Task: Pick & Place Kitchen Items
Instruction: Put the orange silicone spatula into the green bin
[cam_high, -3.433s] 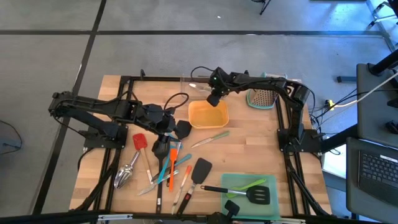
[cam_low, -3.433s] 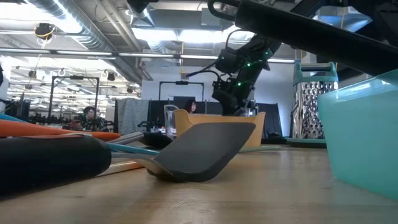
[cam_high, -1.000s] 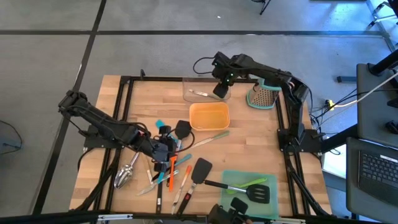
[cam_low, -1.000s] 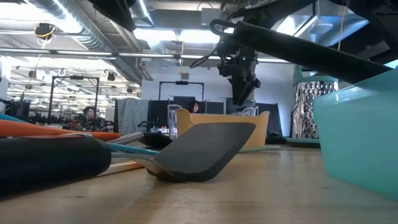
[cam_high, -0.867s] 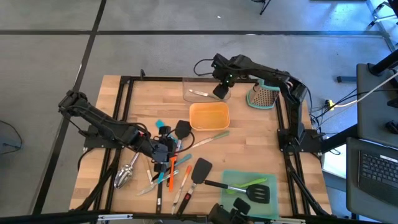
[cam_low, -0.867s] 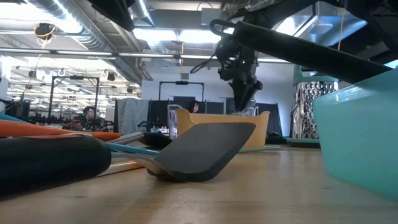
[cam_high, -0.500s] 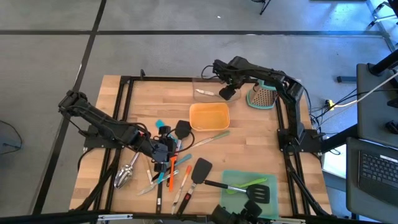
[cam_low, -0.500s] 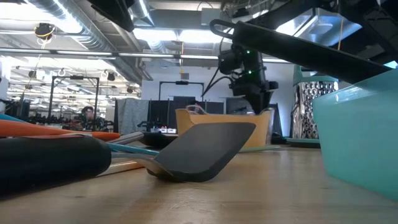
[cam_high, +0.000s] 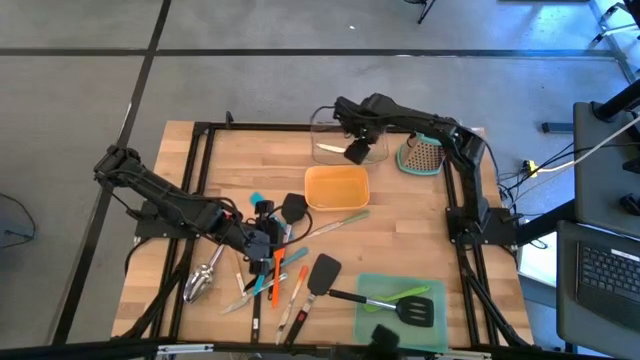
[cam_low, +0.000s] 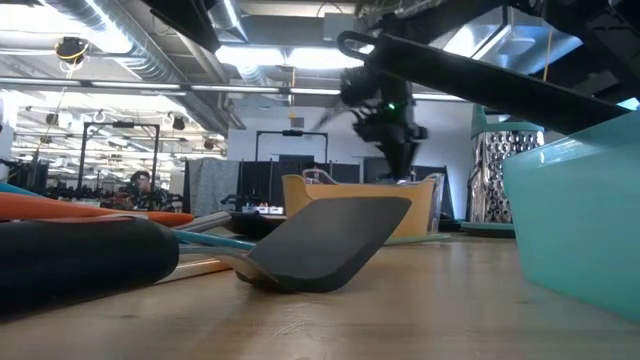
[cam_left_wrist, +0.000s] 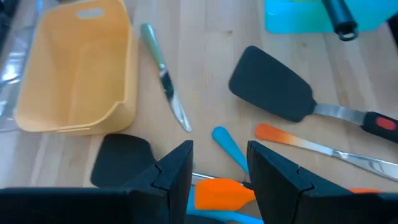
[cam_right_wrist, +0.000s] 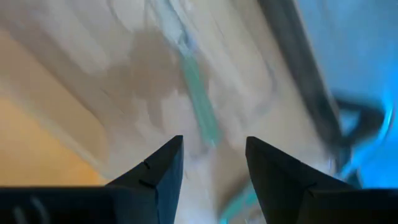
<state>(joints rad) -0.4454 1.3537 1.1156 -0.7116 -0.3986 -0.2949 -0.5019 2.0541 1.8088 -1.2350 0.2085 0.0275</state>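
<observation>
Bare table (cam_high: 400, 235) lies right of centre in the high view, between the orange tray (cam_high: 335, 186) and the teal tray (cam_high: 400, 305); only a green-handled knife (cam_high: 337, 222) crosses its left edge. The upper left of the table is also bare wood.

The lower left of centre is crowded. A heap of utensils (cam_high: 268, 272) lies there, with a steel scoop (cam_high: 203, 276) at its left and a black spatula (cam_high: 321, 273) at its right, and the left gripper (cam_high: 268, 230) hangs well above the heap.

Along the top edge, the clear tray (cam_high: 335, 140), the right gripper (cam_high: 357, 150) over it and the grater (cam_high: 424, 155) stand close together. The black frame rails (cam_high: 455, 200) bound both sides.
</observation>
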